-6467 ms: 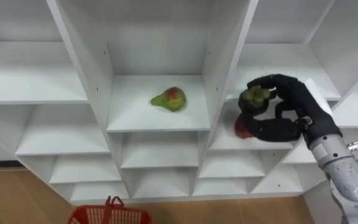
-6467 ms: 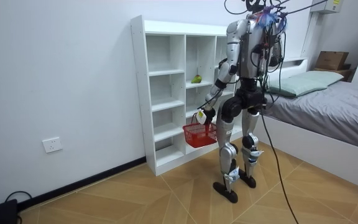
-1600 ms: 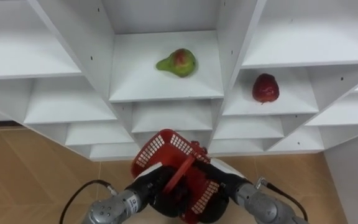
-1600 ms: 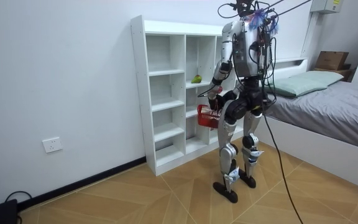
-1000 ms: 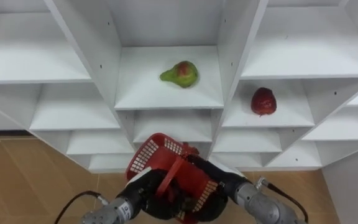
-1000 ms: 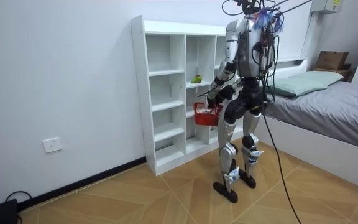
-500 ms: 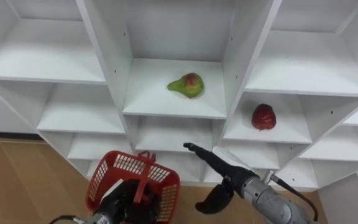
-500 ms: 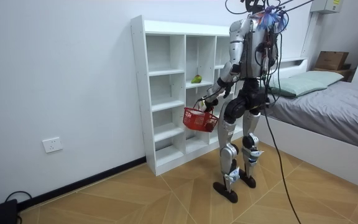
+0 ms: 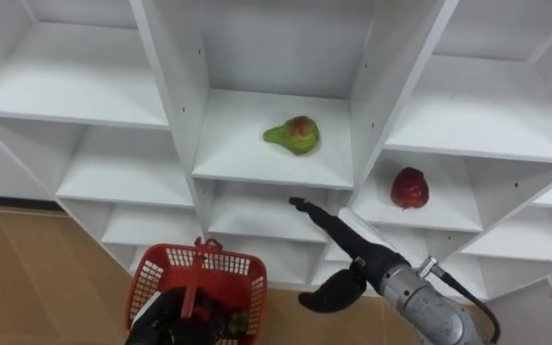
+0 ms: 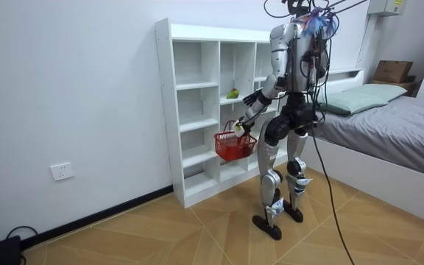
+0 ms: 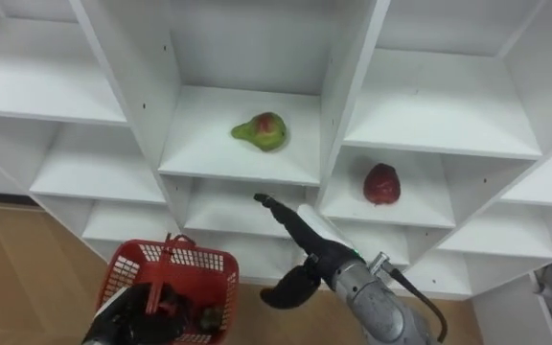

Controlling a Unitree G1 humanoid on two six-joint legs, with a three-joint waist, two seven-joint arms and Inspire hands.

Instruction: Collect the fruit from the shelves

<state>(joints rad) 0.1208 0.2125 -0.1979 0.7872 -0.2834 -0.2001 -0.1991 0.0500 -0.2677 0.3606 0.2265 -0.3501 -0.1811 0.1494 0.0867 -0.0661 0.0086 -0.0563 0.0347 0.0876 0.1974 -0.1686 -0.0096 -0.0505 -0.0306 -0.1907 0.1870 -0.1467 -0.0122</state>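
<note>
Pear (image 9: 293,135) lies in the closet's (image 9: 175,77) middle compartment, above and just beyond the right hand (image 9: 348,249), which reaches toward the shelves with fingers straight and released, holding nothing. A red fruit (image 9: 409,188) sits in the neighbouring compartment, up and to that hand's right. Low on the left, the left hand (image 9: 175,321) is clenched round the handle of the red basket (image 9: 196,273); a dark fruit (image 11: 206,316) lies inside, beside that hand.

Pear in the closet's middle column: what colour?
The pear is green with a red blush, clearest in the left eye view.
</note>
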